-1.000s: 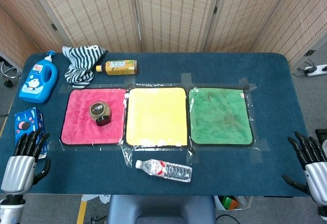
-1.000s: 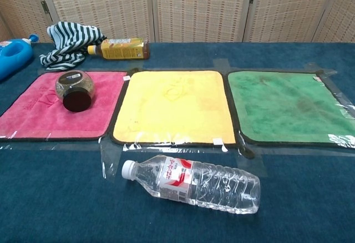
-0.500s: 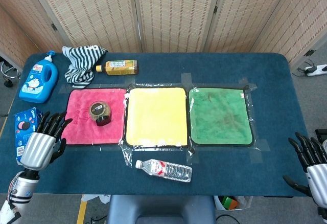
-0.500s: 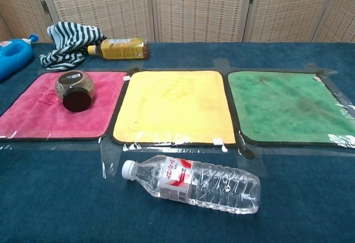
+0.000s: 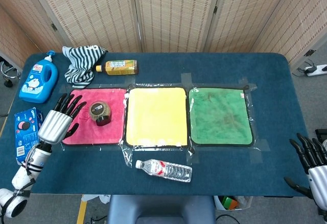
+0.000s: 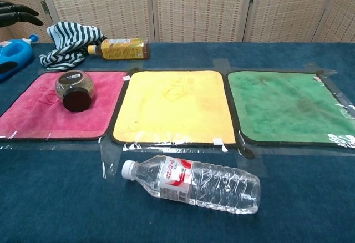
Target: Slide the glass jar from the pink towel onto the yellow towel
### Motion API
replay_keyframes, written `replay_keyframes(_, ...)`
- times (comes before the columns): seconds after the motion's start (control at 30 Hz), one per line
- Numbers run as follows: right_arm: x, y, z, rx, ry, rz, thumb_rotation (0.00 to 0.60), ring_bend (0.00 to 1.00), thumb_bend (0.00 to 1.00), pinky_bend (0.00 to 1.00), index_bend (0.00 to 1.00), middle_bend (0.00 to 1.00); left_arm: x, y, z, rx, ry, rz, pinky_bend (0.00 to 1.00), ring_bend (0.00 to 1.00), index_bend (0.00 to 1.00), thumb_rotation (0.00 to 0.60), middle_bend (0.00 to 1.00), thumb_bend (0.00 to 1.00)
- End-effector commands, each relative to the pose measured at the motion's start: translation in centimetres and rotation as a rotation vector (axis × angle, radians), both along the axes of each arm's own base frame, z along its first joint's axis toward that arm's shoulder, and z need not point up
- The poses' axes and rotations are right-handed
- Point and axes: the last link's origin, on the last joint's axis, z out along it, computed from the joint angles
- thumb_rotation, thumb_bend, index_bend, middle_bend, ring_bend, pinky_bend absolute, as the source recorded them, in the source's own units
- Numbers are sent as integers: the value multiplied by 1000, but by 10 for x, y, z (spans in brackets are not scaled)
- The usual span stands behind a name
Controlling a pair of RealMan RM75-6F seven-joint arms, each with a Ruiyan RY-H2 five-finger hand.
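The left hand (image 5: 59, 121), fingers spread and empty, hovers left of the glass jar (image 5: 100, 112), placed to push it right onto the yellow towel (image 5: 156, 116).

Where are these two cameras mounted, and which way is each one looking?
Head view: high above the near table edge, looking steeply down on the whole table; shows the left hand over the pink towel beside the glass jar, and the right hand at the lower right.
Chest view: lower, but well above the table top, looking forward across the towels; only the left hand's fingertips show, top left.
Shared: the jar, three towels including the yellow towel, and the water bottle.
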Motion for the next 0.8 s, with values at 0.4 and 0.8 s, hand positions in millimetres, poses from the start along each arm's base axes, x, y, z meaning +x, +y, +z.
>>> replay_keyframes(0.4,4,-1,-1,4,6,-1,600,14,159,0,0,0,-21,54,-30,-3,195,87,0,0,60,600,0,332)
replay_keyframes(0.8,4,-5,-1,5,16,-14,600,13,158,0,0,0,-32,84,-45,34,298,191,0,0,19,600,0,298)
